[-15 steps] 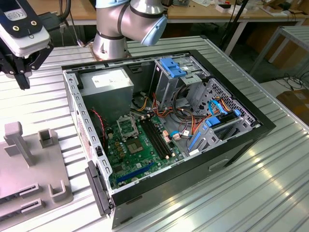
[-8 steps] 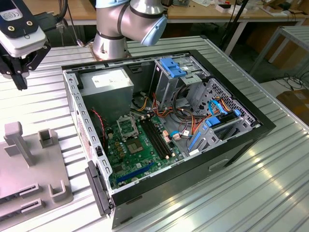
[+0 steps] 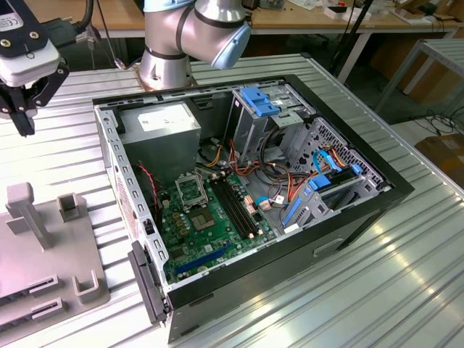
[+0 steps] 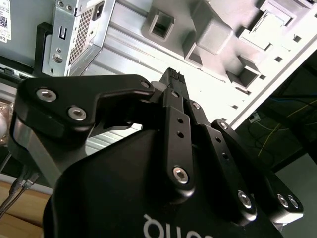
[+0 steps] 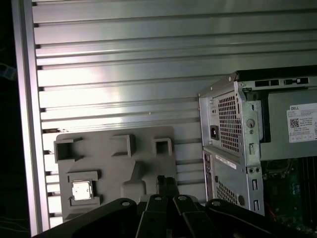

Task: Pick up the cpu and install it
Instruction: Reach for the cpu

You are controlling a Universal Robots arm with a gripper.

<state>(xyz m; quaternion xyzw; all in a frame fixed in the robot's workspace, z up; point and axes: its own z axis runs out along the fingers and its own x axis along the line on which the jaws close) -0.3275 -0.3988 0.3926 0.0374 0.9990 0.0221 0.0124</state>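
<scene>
Silver-grey cpu (image 5: 82, 190) seated flat in a grey fixture (image 5: 114, 171) pocket | gripper (image 5: 166, 182) over fixture; fingers pinched together, empty | cpu lies apart from fingertips, on the side away from computer case (image 5: 233, 124)

I am seeing an open computer case (image 3: 254, 301) lying on a ribbed metal table (image 3: 406, 290), a grey plastic fixture (image 3: 43, 261) sitting left of it.

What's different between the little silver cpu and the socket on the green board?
The cpu is a solid, plain silver square; the socket is a silver frame with a dark middle. The cpu lies in a pocket of the grey holder, outside the computer case; the socket sits on the green motherboard inside it. Both are squarish and silvery.
</scene>
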